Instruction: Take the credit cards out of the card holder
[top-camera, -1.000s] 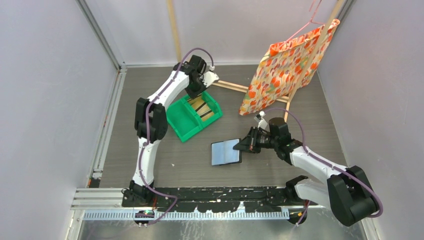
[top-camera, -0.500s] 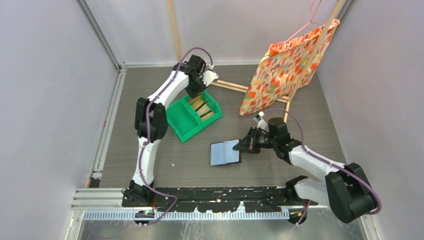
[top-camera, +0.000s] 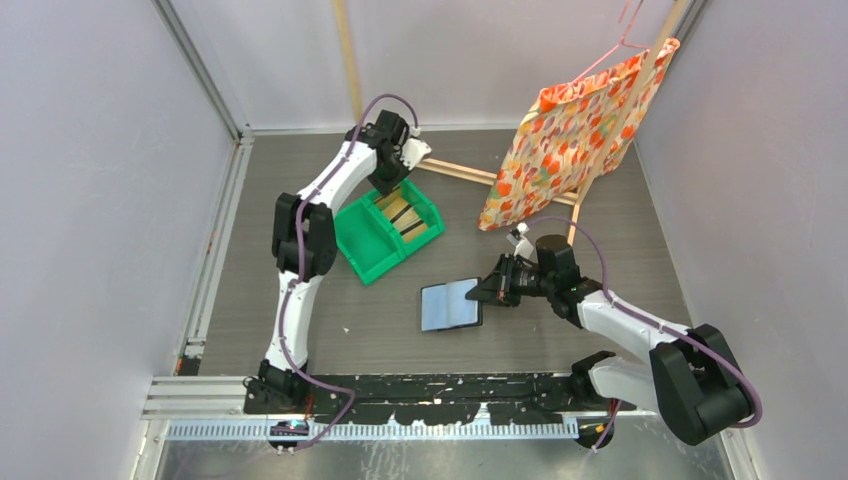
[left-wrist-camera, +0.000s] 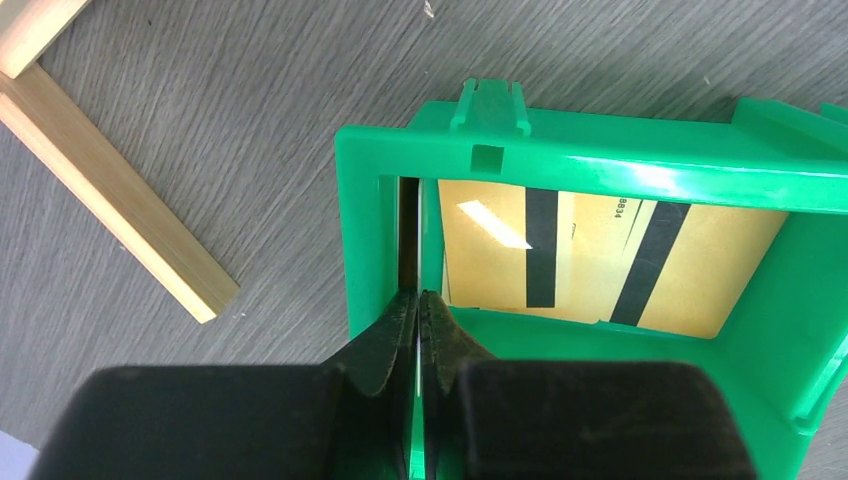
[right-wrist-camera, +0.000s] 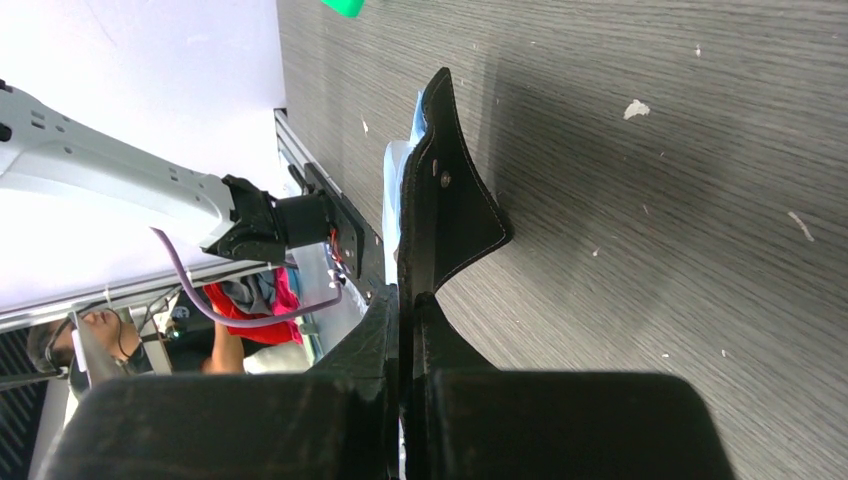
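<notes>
The card holder (top-camera: 450, 306) is held open above the table, dark outside and grey-blue inside. My right gripper (top-camera: 484, 290) is shut on its right flap, which shows as black stitched leather (right-wrist-camera: 445, 215) rising from between the fingers of the right gripper (right-wrist-camera: 408, 300). My left gripper (top-camera: 391, 190) hangs over the far compartment of the green bin (top-camera: 365, 245). In the left wrist view the left gripper (left-wrist-camera: 418, 295) is shut on a thin credit card (left-wrist-camera: 409, 235) seen edge-on beside the bin wall (left-wrist-camera: 600, 150). Golden-tan credit cards (left-wrist-camera: 590, 255) with dark stripes lie in that compartment, also visible from above (top-camera: 412, 222).
A wooden frame's slat (top-camera: 460, 172) (left-wrist-camera: 110, 190) runs across the table behind the bin, its end near the left gripper. An orange flowered cloth (top-camera: 570, 130) hangs from it at the back right. Pale walls enclose the table on three sides.
The left wrist has shifted slightly toward the back over the bin. The right gripper and the card holder have stayed where they were.
</notes>
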